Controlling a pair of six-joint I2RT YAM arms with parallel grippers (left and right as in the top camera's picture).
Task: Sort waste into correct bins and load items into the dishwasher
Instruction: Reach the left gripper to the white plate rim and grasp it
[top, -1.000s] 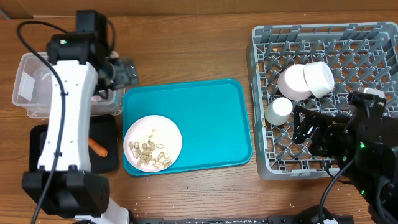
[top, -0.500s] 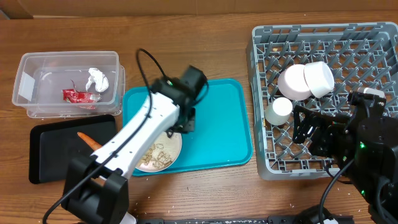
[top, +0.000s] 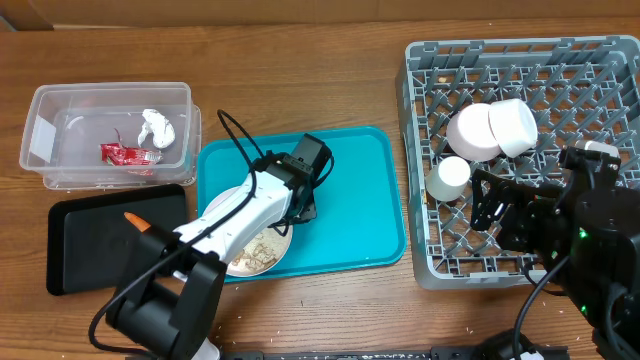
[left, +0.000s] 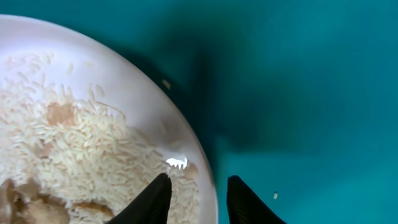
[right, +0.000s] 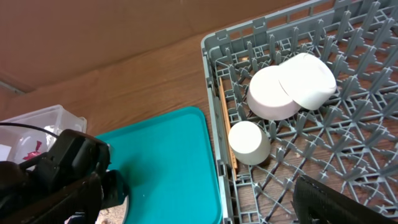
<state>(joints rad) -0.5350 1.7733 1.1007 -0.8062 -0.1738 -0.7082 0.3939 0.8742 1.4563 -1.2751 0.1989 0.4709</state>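
Observation:
A white plate (top: 222, 205) with beige food scraps (left: 74, 155) lies on the teal tray (top: 350, 190). My left gripper (top: 300, 208) is at its right rim. Its jaws (left: 199, 180) are closing on the rim (left: 199, 149), one finger over the rice, the other outside. The clear tub (top: 60, 110) holds the red wrapper (top: 128, 153) and white tissue (top: 157, 126). The orange stick (top: 138, 222) lies in the black tray (top: 90, 250). Two bowls (top: 472, 133) (top: 515, 125) and a cup (top: 448, 178) sit in the grey dish rack (top: 580, 70). My right gripper (top: 483, 205) hangs open over the rack's front.
The left arm stretches diagonally over the plate and the teal tray's left side. In the right wrist view one black finger (right: 336, 202) shows low over the rack lattice (right: 373, 50), with the cup (right: 249, 142) near the rack's left wall.
My left arm swung from the clear tub over to the plate on the teal tray, and its jaws narrowed around the plate's rim. The right arm has not moved.

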